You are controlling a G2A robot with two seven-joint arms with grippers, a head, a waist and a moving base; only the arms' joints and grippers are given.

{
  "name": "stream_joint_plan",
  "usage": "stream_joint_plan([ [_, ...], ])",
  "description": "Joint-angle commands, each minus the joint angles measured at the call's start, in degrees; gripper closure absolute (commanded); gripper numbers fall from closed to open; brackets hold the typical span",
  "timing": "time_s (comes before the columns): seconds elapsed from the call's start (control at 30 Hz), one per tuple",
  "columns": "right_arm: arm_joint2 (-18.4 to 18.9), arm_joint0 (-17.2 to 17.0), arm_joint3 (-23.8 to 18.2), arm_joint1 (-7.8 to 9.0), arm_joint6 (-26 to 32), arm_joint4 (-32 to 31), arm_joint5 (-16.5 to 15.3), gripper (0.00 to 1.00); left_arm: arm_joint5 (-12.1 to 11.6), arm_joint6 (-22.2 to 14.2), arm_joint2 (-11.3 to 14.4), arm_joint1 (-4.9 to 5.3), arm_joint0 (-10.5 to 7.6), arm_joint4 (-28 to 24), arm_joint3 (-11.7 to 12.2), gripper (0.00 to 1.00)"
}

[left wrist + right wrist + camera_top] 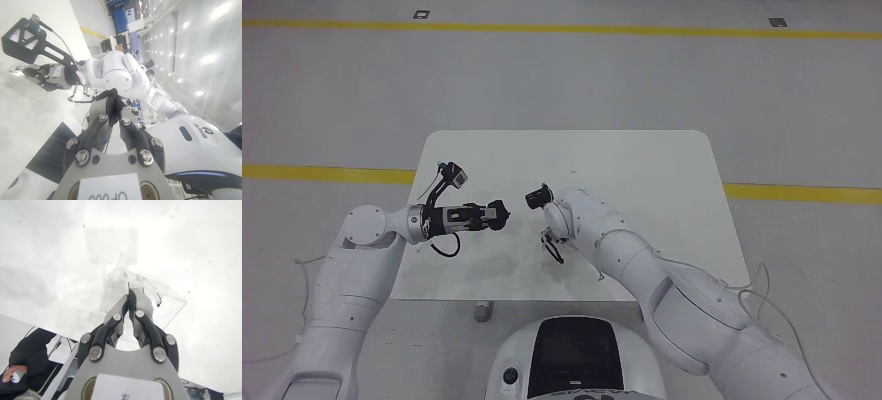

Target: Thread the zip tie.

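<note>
My left gripper (113,98) is shut on a black zip tie (110,130), whose thin strip runs back between the fingers. In the top view this left gripper (499,213) hangs over the table's near-left part, pointing at my right gripper (536,197) a short gap away. The right gripper (129,298) is shut too, with a thin black zip tie (128,286) end sticking out past its pads. From the left wrist view the right gripper (31,73) is seen side-on, pointing down at the table, a fine strand showing at its tip.
Under the right gripper a clear plastic box (170,313) with several small black ties in it sits on the white table (642,170). The table's left edge lies close behind the left wrist. The far half of the table is bare.
</note>
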Motion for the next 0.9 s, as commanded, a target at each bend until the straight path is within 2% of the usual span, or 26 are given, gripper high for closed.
stream_joint_plan([
  [0.0, 0.46, 0.03, -0.22, 0.31, 0.07, 0.04, -0.60, 1.00, 0.00, 0.00, 0.00, 0.00, 0.00, 0.00, 0.00, 1.00],
  [0.23, 2.48, -0.22, -2.65, 1.88, 0.33, -0.02, -2.01, 1.00, 0.00, 0.00, 0.00, 0.00, 0.00, 0.00, 0.00, 1.00],
  [0.43, 5.17, -1.18, -6.22, 4.17, 1.15, 0.15, -4.31, 1.00, 0.00, 0.00, 0.00, 0.00, 0.00, 0.00, 0.00, 1.00],
  [0.67, 9.79, -3.55, -12.14, 7.84, 2.38, 0.28, -6.89, 1.00, 0.00, 0.00, 0.00, 0.00, 0.00, 0.00, 0.00, 1.00],
  [0.87, 15.65, -7.54, -21.28, 11.90, 4.52, 0.24, -10.28, 1.00, 0.00, 0.00, 0.00, 0.00, 0.00, 0.00, 0.00, 1.00],
])
